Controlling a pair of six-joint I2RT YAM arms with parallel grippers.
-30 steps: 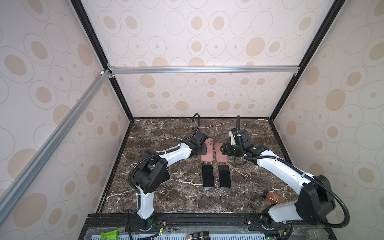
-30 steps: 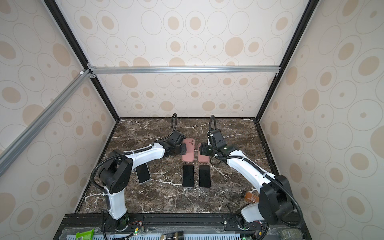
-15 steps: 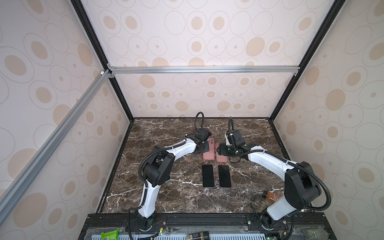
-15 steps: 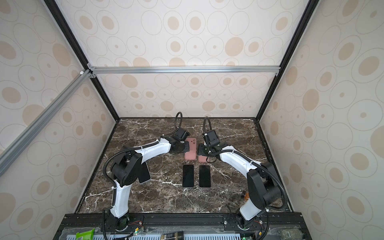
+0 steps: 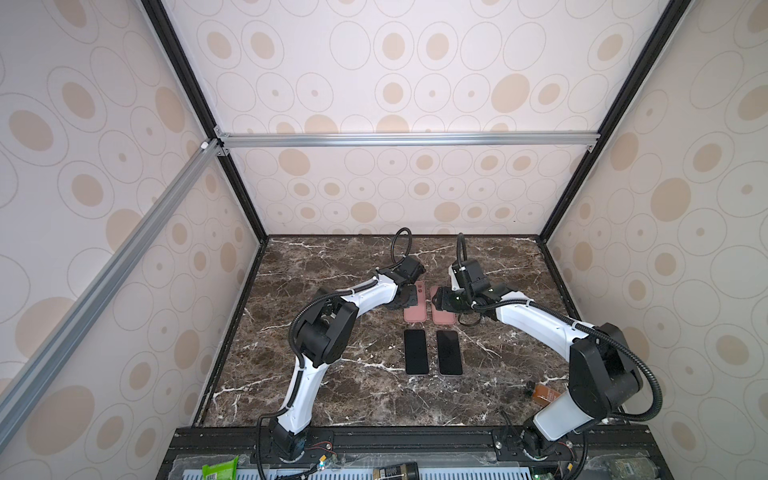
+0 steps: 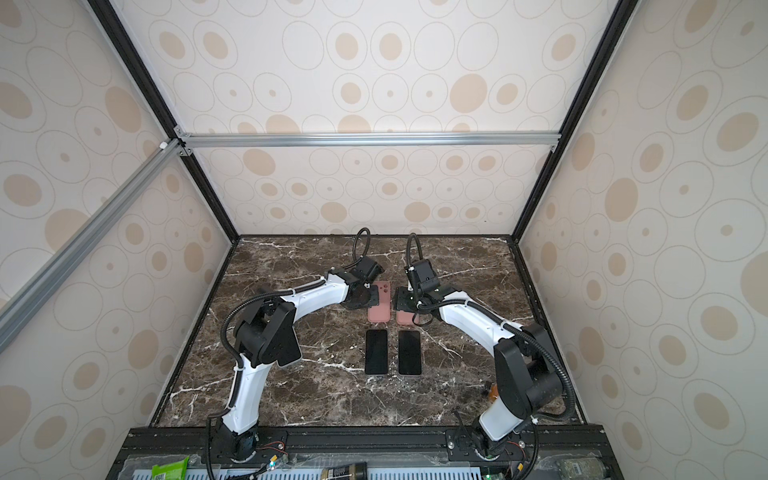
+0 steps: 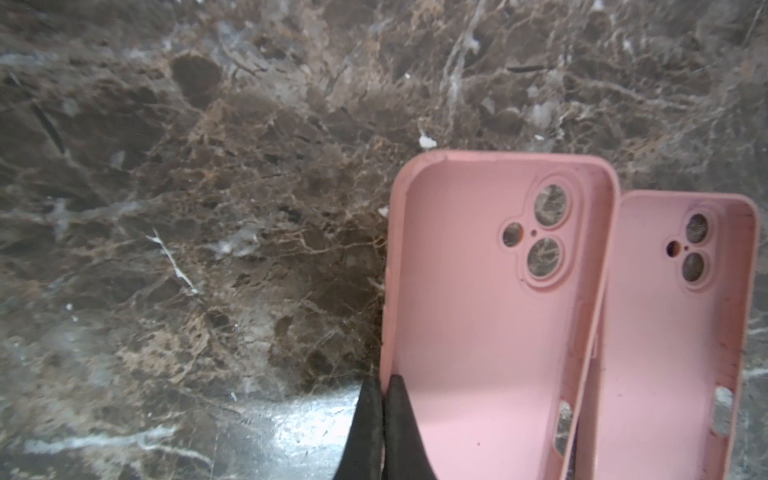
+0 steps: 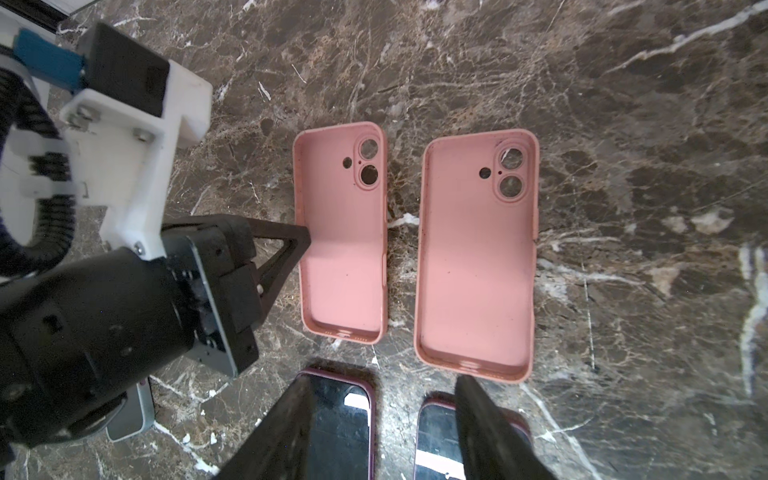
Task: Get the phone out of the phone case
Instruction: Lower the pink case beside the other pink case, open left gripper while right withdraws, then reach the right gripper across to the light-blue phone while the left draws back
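Observation:
Two empty pink phone cases lie side by side, open side up: the left phone case (image 5: 415, 313) (image 8: 340, 249) (image 7: 478, 324) and the right phone case (image 5: 443, 316) (image 8: 478, 270). My left gripper (image 7: 384, 380) (image 8: 305, 240) is shut on the left case's outer side wall, one finger inside and one outside. In front of the cases two phones with dark screens and maroon rims lie flat: one phone (image 5: 416, 351) (image 8: 345, 424) and another phone (image 5: 449, 352) (image 8: 436, 440). My right gripper (image 8: 381, 380) (image 5: 441, 301) hovers open over the phones' far ends, holding nothing.
The brown marble table (image 5: 332, 395) is walled on three sides. A grey-edged flat device (image 8: 133, 415) lies partly under the left arm. A small orange-brown object (image 5: 544, 395) sits by the right arm's base. The left arm's wrist (image 8: 104, 291) crowds the cases' left side.
Both arms have stretched toward the back, and the left gripper has come in onto the left case's side wall. The right gripper has shifted left above the phones' far ends. The left case has shifted slightly; the right case and the phones lie where they were.

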